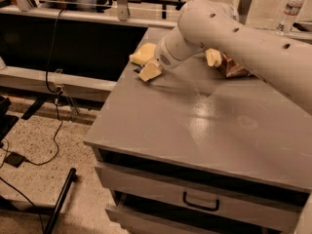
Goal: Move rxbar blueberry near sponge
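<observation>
Cream-yellow padded gripper (145, 63) sits upper centre at the back left edge of the smooth grey cabinet top (195, 130), grip state cannot tell, only a dark sliver of rxbar blueberry (137, 70) showing beside it, the bulky cream arm (243, 38) partly hiding the soft pale sponge (212, 57) and crinkled brown chip bag (233, 66) to the right.

Your robot's arm (253, 43) is a thick, smooth tube in off-white, rounded at its bend like a length of pipe. Small dark round holes (232, 29) are dotted along its shell (three show on the upper side). Where it narrows to the wrist (168, 52) there's a little patch of fine perforations. The pincer (146, 65) at its end is cream-yellow and sits over the far left corner of the grey surface (195, 130).
</observation>
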You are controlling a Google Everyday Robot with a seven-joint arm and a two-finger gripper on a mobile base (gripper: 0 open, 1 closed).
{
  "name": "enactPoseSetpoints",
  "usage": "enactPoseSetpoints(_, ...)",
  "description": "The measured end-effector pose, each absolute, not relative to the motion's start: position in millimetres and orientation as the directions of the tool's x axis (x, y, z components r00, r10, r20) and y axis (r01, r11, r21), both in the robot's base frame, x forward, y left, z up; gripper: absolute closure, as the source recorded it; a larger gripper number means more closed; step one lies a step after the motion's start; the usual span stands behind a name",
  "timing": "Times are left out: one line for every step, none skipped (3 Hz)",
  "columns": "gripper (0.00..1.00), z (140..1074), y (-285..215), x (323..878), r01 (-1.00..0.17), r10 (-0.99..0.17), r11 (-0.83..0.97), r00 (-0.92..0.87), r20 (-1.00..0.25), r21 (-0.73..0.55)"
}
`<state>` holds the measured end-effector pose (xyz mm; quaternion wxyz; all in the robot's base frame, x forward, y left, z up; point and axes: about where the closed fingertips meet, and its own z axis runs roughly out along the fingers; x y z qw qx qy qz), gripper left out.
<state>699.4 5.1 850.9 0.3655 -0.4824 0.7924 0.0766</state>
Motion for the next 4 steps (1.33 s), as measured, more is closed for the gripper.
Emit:
enactPoseSetpoints(0.05,850.0,6.4,699.1,-0.822,-0.709,0.521,-0.267,-0.652,-0.230)
enactPoseSetpoints(0.00,849.4,7.3,698.9,-0.823,-0.710,0.520,-0.266,-0.652,-0.230)
enactPoseSetpoints(0.00,866.9,0.6,700.0,-0.814,-0.676,0.546,-0.287,-0.679,-0.199)
enactPoseSetpoints(0.00,888.5,-12.5,702.0,-0.801,-0.653,0.567,-0.297,-0.696,-0.190)
